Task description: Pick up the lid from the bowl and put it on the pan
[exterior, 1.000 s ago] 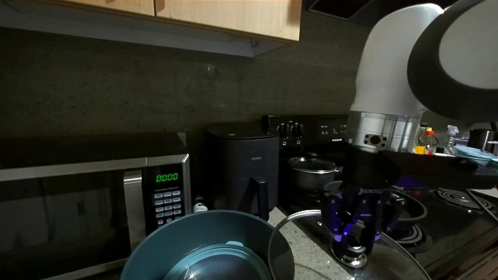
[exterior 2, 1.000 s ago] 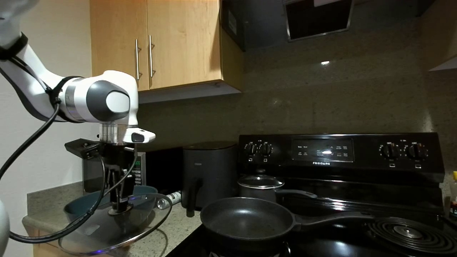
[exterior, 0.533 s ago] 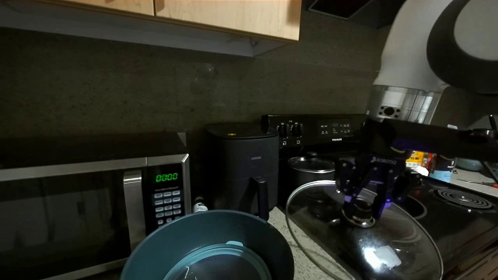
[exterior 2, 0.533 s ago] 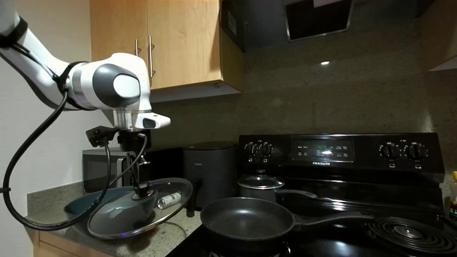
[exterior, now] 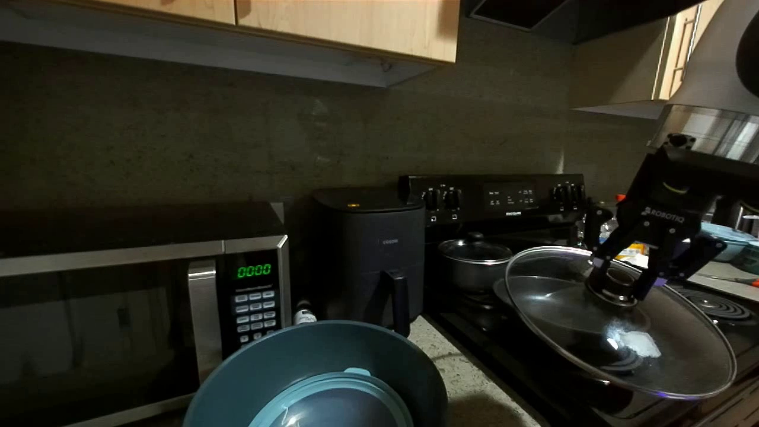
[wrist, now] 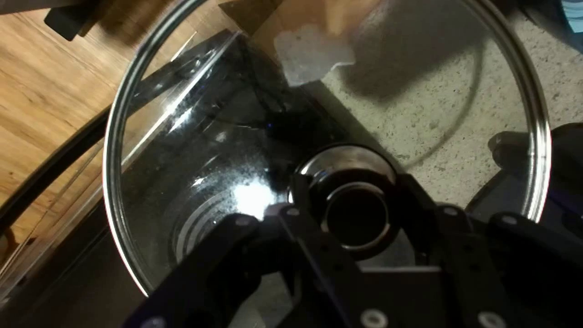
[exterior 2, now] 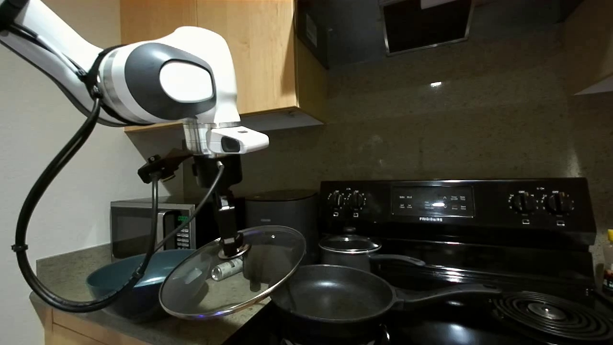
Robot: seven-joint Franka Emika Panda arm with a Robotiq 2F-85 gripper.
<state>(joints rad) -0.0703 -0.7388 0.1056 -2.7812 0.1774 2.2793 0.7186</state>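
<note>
Round clear glass lid with metal rim (exterior 2: 234, 280) and black two-finger claw (exterior: 621, 283) sit higher and farther from round blue-grey metal bowl (exterior: 308, 350) than in earlier frame. Claw clamped on lid's dark knob (wrist: 357, 216). Lid hangs tilted in air. In exterior view, wide shallow black frying pan (exterior 2: 335, 299) lies right of and below claw; next move probably calls for sideways carry, then levelling.

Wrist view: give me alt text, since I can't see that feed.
A round transparent glass lid with a shiny metal rim fills most of the picture, its dark round knob held in the black gripper at the bottom. Through the glass show a glossy black stovetop at left and speckled pale counter at right; wooden floor lies along the left edge.
</note>
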